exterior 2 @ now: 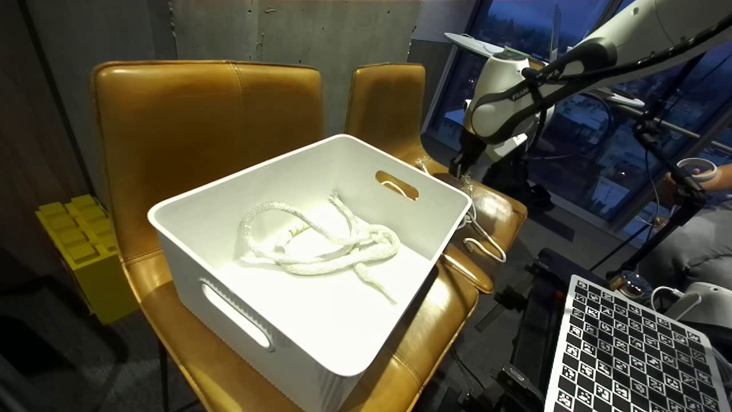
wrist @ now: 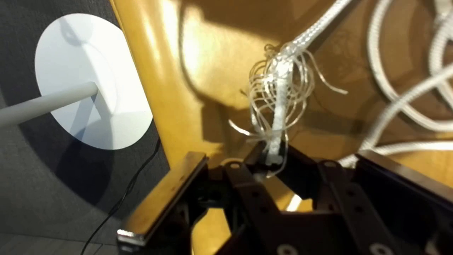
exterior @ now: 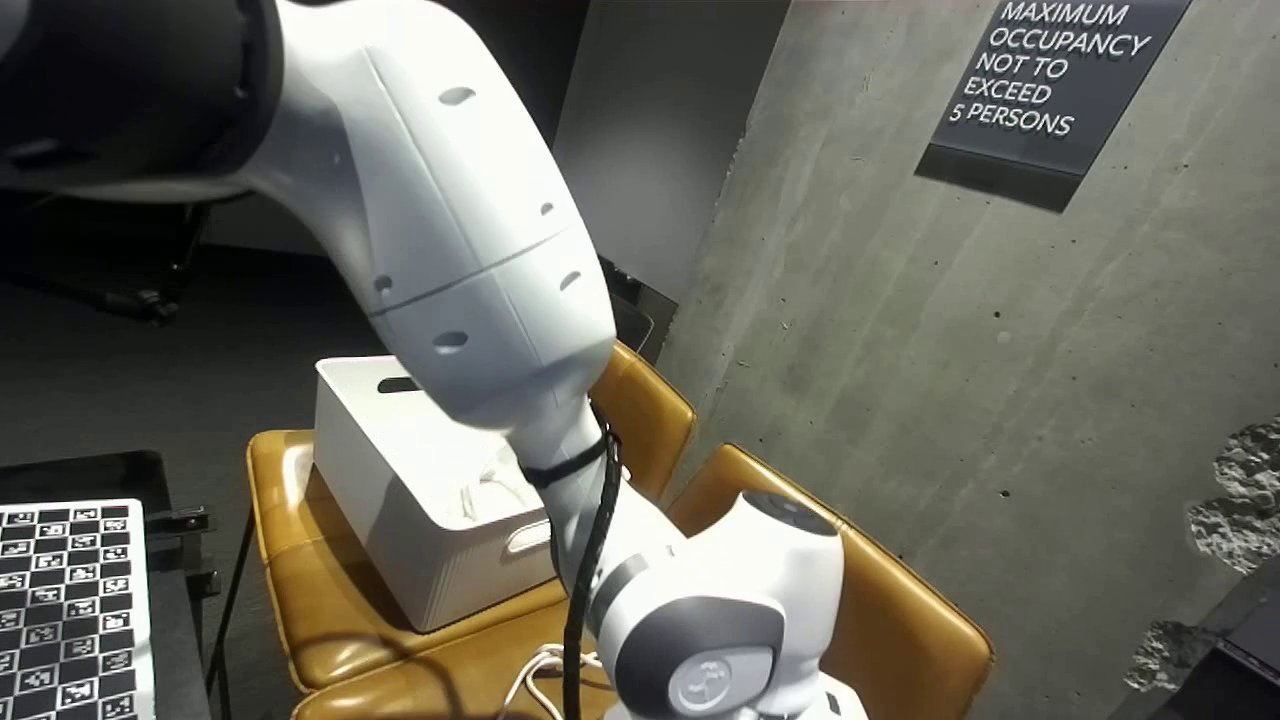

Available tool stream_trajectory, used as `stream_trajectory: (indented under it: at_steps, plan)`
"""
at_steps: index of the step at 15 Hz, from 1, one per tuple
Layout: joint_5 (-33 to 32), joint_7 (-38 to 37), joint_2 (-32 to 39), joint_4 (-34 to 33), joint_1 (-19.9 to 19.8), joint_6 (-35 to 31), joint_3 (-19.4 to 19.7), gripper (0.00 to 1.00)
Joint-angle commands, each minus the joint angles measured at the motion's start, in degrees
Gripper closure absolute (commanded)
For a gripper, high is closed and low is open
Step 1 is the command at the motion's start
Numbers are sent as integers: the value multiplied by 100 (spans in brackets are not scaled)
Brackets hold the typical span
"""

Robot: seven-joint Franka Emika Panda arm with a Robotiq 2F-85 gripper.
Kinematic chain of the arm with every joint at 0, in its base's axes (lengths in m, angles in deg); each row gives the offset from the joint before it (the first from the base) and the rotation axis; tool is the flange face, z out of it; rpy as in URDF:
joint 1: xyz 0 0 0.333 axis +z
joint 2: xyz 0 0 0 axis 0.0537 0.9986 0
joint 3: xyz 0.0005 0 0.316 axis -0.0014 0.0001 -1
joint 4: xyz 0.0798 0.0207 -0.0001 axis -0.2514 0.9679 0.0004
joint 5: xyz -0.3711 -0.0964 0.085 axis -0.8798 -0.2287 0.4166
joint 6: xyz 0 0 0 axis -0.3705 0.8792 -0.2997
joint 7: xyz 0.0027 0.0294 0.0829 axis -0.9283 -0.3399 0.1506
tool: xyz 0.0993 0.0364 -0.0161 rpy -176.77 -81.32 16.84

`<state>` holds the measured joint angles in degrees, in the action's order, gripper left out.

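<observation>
The gripper (wrist: 270, 161) is pinching the tip of a thin white braided rope (wrist: 318, 24), and its fingers are standing very close together. Just past the fingers in the wrist view, the frayed end (wrist: 281, 81) is puffing out in curly little threads. More rope is lying in loops on a tan leather chair (wrist: 212, 60). The white robot arm (exterior: 480, 200) is bending down over the chairs. Past that chair's edge, a rounded white base (wrist: 74, 53) is sitting on the dark floor (wrist: 46, 198), with a white pole (wrist: 46, 102) sticking out of it and a thin black cord (wrist: 132, 180) running nearby.

Right beside that chair, another tan leather chair (exterior 2: 211, 143) is holding a white bin (exterior 2: 303, 372). A pile of white rope (exterior 2: 320, 266) is curling on the bin's floor. A yellow box (exterior 2: 108, 286) shaped like a toy brick is standing beside the bin's chair, and a black-and-white checkered board (exterior 2: 635, 343) is resting near the chairs.

Farther back, a gray concrete wall (exterior: 880, 330) is rising behind the chairs, and a dark sign (exterior: 1050, 80) on it is saying MAXIMUM OCCUPANCY NOT TO EXCEED 5 PERSONS. Big windows (exterior 2: 514, 23) are glowing deep blue
</observation>
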<state>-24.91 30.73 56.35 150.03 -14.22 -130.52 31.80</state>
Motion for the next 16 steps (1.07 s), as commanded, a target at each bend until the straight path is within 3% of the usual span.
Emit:
stream_trajectory:
  at_steps: [1, 9, 16]
  plan:
    - [-222, -164, -1067, 706, 379, 204, -35, 97]
    - [-384, -335, -2828, 787, 1044, 1064, -233, 97]
    - [-615, -667, -4168, 290, 1505, 2410, -586, 97]
